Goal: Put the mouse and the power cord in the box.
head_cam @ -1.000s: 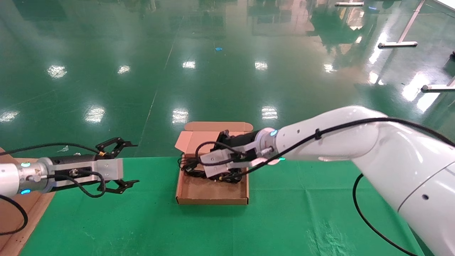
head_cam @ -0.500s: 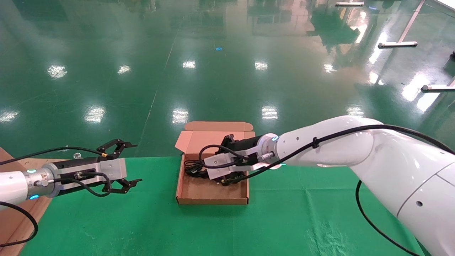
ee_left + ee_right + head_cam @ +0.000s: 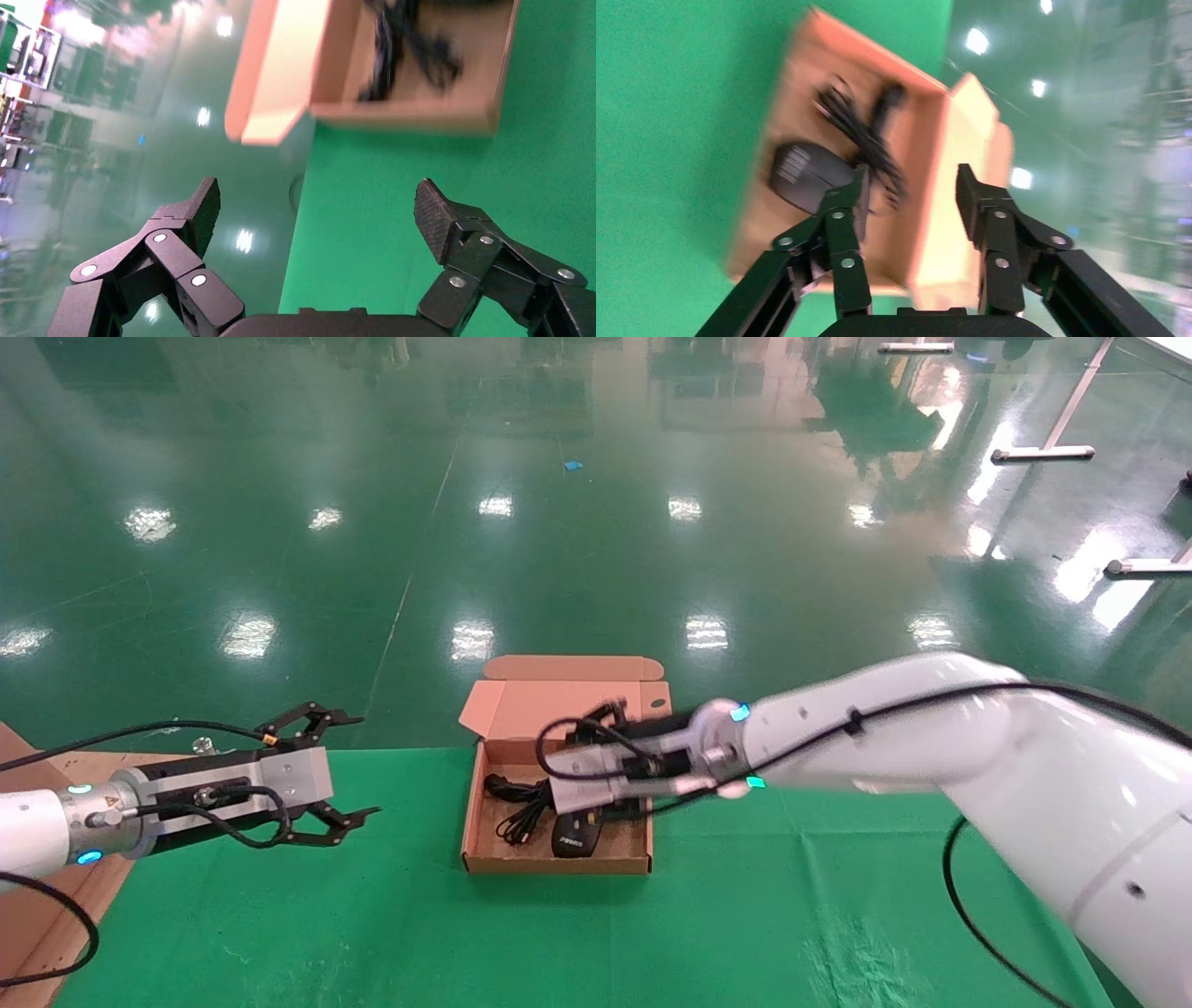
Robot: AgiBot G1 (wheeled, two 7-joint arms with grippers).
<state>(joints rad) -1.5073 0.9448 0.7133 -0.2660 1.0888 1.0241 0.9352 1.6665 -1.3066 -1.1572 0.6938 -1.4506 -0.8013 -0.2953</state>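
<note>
The brown cardboard box lies open at the far edge of the green cloth, its lid folded back. Inside it, the black mouse rests near the front wall. The black power cord is bundled to the left of the mouse. In the right wrist view the mouse and the power cord lie side by side on the box floor. My right gripper hovers over the box's right half, open and empty. My left gripper is open and empty, well left of the box.
The green cloth ends just behind the box, with glossy green floor beyond. A bare wooden tabletop corner shows under my left arm. Metal stand feet rest on the floor far right.
My right gripper has moved slightly lower and begun opening over the box, leaving the mouse lying uncovered in the box. My left gripper has barely moved.
</note>
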